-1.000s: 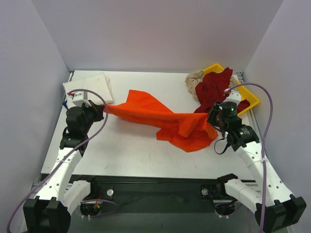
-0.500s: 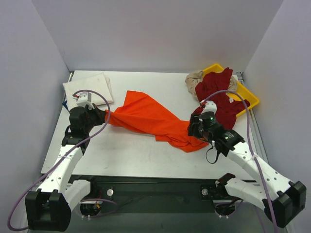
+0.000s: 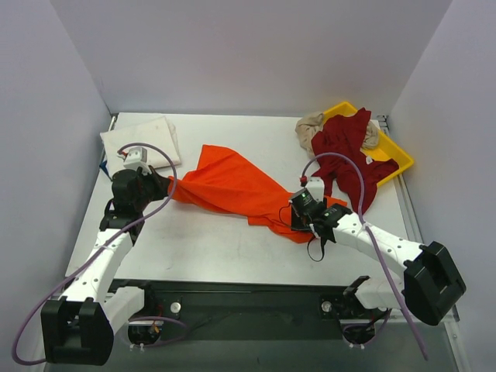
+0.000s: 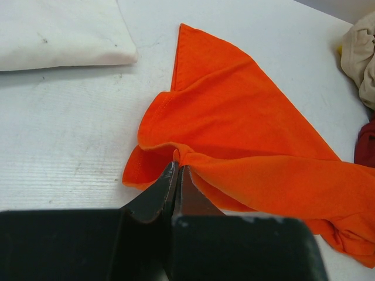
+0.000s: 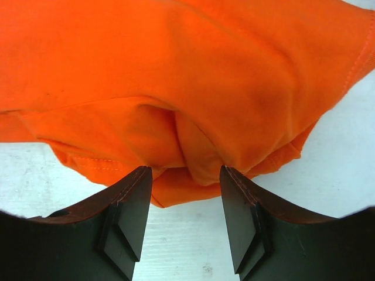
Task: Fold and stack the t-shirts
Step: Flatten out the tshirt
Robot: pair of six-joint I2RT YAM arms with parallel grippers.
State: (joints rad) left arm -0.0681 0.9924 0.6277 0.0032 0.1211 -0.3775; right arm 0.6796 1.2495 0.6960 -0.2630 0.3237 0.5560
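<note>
Orange t-shirt (image 3: 232, 188), long axis diagonal, far-left to near-right.

The orange t-shirt (image 3: 232, 186) crosses the table (image 3: 209, 252) (near strip bare).

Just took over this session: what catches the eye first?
The orange t-shirt sprawls across mid-table, its left end pinched in the shut left tool, while the right tool stands open around a fold at its near right edge. A dark red t-shirt spills from the yellow tray far right.
</note>
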